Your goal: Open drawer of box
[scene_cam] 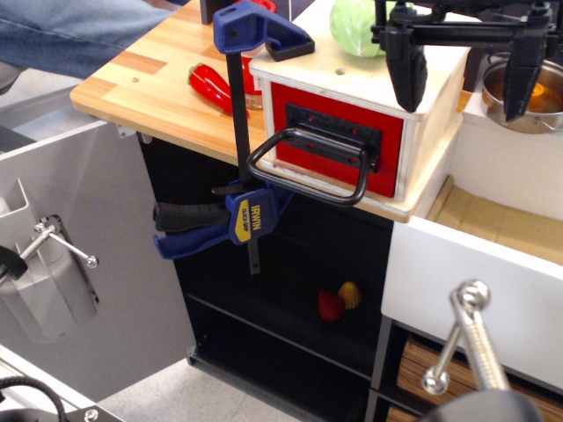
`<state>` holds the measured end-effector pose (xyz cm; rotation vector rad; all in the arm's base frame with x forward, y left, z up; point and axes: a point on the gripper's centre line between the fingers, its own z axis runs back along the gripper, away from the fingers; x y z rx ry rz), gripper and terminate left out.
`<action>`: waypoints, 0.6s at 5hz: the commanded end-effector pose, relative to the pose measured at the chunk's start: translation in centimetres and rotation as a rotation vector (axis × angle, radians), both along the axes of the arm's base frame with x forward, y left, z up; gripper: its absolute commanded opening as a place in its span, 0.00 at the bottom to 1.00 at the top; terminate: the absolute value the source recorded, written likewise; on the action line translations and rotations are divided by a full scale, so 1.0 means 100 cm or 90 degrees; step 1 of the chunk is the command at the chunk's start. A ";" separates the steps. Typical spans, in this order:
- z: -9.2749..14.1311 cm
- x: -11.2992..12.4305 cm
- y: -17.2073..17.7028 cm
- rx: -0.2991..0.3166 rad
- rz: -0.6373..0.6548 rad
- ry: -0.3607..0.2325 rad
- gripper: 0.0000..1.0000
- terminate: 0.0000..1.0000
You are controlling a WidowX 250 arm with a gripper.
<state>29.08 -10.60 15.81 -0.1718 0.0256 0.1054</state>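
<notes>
We see open air in front of the drawer (pixel 339 141), where its handle (pixel 310 167) juts out past the counter (pixel 167 101) edge with nothing below and to the right of it but the dark cabinet opening. On the left, the blue clamp (pixel 248 132) stands upright just beside the box (pixel 369 97), its bar almost touching the handle's left end, so that side is tight. The gripper (pixel 466 75) hangs spread above the box's right top, and the white cabinet (pixel 493 272) closes the right.

Gripper (pixel 466 75) hangs at frame top, jaws spread wide, empty.
</notes>
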 end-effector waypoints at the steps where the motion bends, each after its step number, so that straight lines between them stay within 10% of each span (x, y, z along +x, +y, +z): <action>1: 0.000 0.000 0.000 0.000 0.000 0.000 1.00 0.00; 3: -0.020 0.000 0.047 0.006 -0.042 -0.056 1.00 0.00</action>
